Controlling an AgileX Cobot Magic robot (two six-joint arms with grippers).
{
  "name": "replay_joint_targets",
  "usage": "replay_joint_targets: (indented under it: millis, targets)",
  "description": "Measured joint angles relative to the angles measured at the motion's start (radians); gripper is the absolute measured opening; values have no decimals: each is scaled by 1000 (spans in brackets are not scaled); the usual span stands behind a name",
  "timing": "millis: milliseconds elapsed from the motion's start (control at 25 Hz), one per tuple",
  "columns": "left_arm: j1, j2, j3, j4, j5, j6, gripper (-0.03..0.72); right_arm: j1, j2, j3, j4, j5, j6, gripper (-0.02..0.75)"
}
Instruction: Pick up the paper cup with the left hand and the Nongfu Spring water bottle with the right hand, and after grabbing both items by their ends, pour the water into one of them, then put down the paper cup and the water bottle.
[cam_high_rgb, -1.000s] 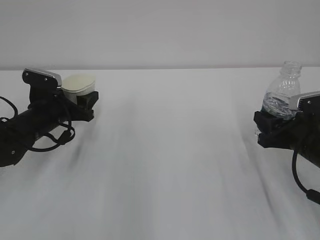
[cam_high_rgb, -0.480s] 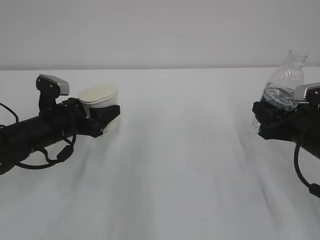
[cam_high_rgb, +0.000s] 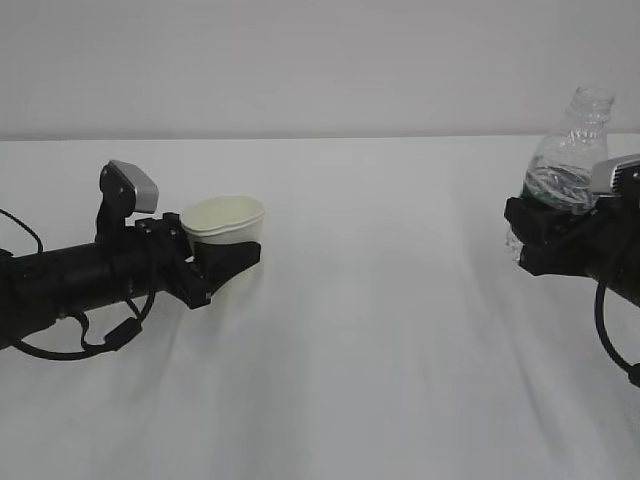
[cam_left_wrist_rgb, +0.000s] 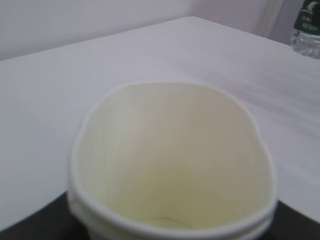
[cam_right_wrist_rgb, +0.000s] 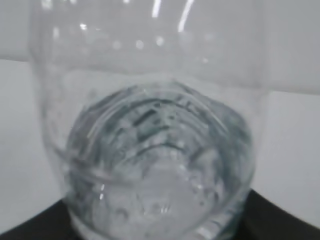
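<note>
From the side, over a white worktop (cam_high_rgb: 360, 350), the left hand (cam_high_rgb: 225, 262) grasps the paper cup (cam_high_rgb: 224, 222) at left, mouth up, lifted off the surface. At far right the right hand (cam_high_rgb: 545, 240) grips the Nongfu Spring water bottle (cam_high_rgb: 566, 170), nearly upright, uncapped.

Left wrist camera: the cup's (cam_left_wrist_rgb: 172, 165) open, squeezed oval mouth fills the picture.

Right wrist camera: the bottle (cam_right_wrist_rgb: 150, 125) close up, water (cam_right_wrist_rgb: 155, 170) in its lower part.

No text can be read; the green label (cam_left_wrist_rgb: 310, 15), upper right of the left wrist view, carries blurred white marks.
</note>
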Motion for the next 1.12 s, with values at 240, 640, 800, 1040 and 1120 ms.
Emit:
replay_joint_targets:
  millis: [240, 640, 800, 1040, 1120]
  targets:
    - [-48, 0, 0, 10, 0, -2, 435, 0, -1, 0, -33, 44, 1, 378]
    - [-232, 0, -41, -52, -1, 18, 434, 0, -22, 0, -64, 82, 2, 378]
    - [-245, 0, -89, -39, -2, 19, 434, 0, -64, 0, -68, 127, 0, 378]
    - [-250, 0, -115, -19, -4, -2, 434, 0, -94, -4, -84, 199, -19, 378]
    - [-254, 0, -119, 0, -4, -4, 434, 0, -94, -6, -97, 212, -27, 378]
